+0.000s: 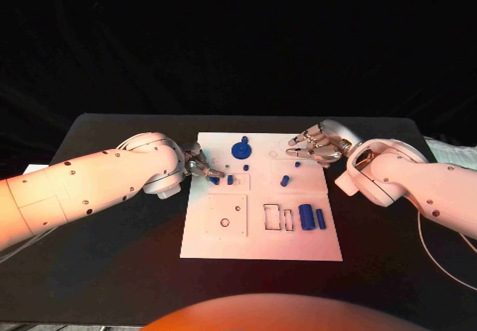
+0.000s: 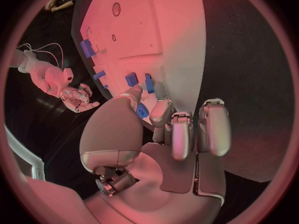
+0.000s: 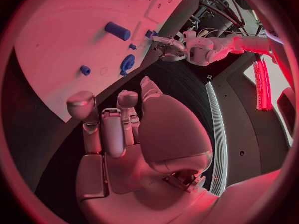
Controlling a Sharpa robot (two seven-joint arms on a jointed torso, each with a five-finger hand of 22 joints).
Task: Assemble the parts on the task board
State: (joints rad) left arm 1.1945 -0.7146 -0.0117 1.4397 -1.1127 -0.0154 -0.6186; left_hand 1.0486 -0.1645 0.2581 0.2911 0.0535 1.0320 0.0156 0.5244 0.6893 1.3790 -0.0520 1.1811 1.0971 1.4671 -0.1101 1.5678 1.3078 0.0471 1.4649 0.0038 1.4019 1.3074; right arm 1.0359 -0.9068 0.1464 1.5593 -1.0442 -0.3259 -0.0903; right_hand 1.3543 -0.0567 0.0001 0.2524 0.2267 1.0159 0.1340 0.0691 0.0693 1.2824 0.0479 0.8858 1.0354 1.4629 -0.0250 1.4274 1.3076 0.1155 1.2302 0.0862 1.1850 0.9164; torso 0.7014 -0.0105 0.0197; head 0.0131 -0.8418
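1. Your left hand [image 1: 196,165] sits at the task board's [image 1: 260,238] left edge, fingertips down by two small blue parts [image 1: 222,180]. You can't tell whether it pinches one.
2. Your right hand [image 1: 318,147] hovers over the board's far right corner, fingers loosely curled, nothing in them.
3. On the board: a round blue part [image 1: 240,149] at the far edge, a short peg [image 1: 285,181] mid-board, and two long blue blocks [image 1: 312,216] at the near right.

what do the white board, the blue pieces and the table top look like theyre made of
Task board: likely rigid plastic or painted sheet, matte white, flat with crisp recessed outlines. Blue parts: probably moulded or printed plastic, uniformly coloured with a slight sheen. Table: matte black, seemingly cloth-covered; no reflections.
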